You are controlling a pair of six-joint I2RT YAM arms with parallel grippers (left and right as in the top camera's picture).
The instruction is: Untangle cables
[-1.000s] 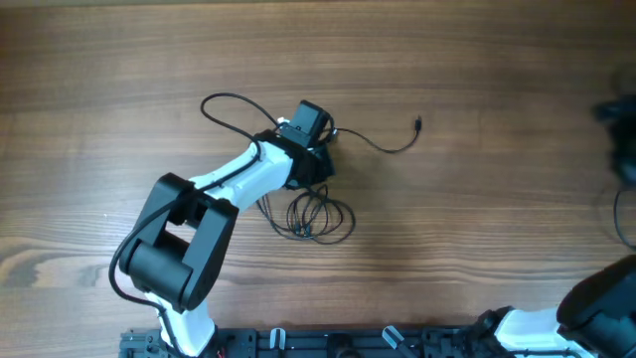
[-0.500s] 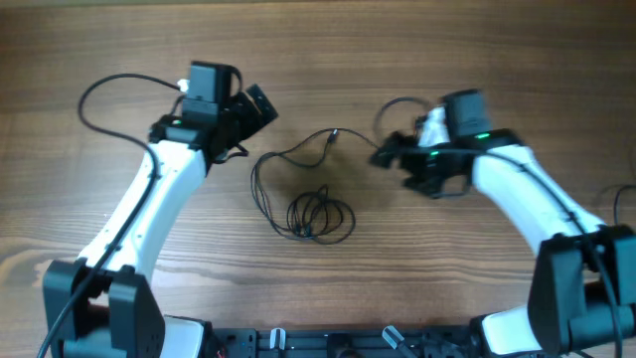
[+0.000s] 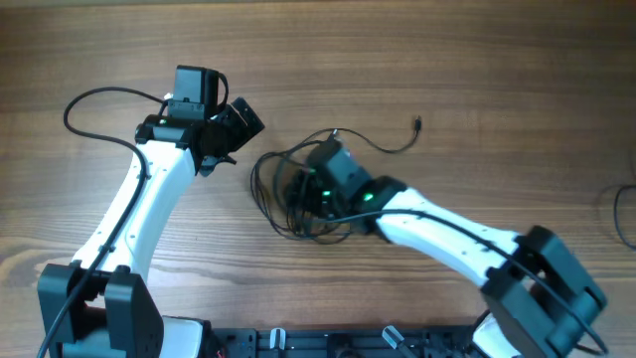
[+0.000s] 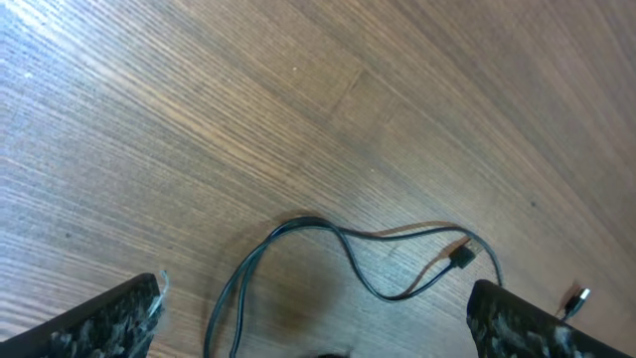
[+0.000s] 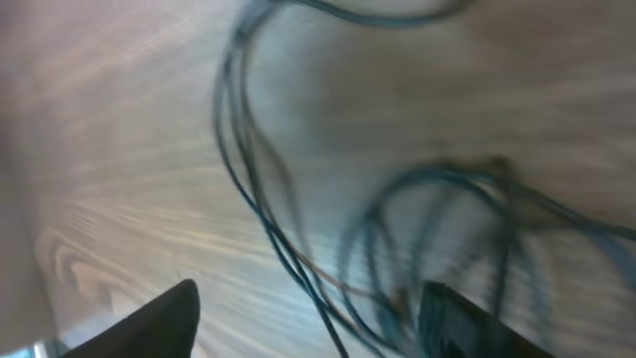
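Observation:
The cables [image 3: 310, 215] lie mid-table as a small dark coil, with a wider loop [image 3: 260, 181] to its left and one strand running up right to a plug [image 3: 417, 123]. My right gripper [image 3: 301, 195] reaches in from the right and sits low over the coil. In the blurred right wrist view its jaws [image 5: 308, 290] stand apart with several strands [image 5: 298, 264] between them. My left gripper [image 3: 237, 134] hovers open up left of the cables. The left wrist view shows nothing between its fingers [image 4: 316, 288], with a curved strand [image 4: 343, 239] and a plug [image 4: 460, 257] on the wood beyond them.
A thick black arm cable [image 3: 99, 99] loops out left of the left arm. The wooden table [image 3: 497, 70] stretches around the cables. A second small plug [image 4: 576, 295] lies near the left gripper's right finger.
The left gripper let go, opened and drew back up left from the cables. The right arm swung in from the right onto the coil, and its jaws have narrowed.

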